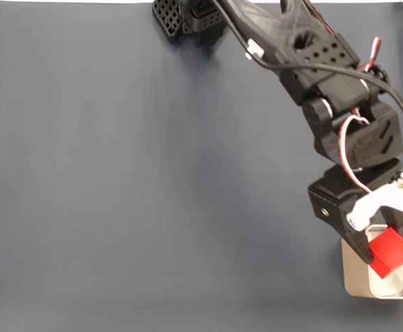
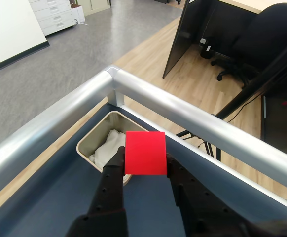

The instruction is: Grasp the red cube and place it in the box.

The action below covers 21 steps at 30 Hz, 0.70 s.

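Gripper is clamped on the red cube, holding it by opposite faces at the lower right of the fixed view. The cube hangs over the box, overlapping its left part, above the white wadding. The box sits at the right edge of the dark blue-grey table.

In the wrist view the cube sits between the two black fingers, one on each side. The box lies just beyond it to the left, wadding inside, tucked into the table corner beside the silver rail. An office chair stands far off on the floor.
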Tool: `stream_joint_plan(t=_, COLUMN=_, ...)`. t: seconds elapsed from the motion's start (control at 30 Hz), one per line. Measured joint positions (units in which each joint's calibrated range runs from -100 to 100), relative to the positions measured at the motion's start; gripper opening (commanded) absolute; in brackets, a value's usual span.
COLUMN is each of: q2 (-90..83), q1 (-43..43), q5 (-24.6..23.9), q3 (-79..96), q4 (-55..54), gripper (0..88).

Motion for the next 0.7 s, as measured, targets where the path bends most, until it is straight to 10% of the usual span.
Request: stream_joint_plan(t=0.7, q2=12.77, q1=-3.19, q5=0.05, q3=-12.75, q4=0.0, gripper=0.0)
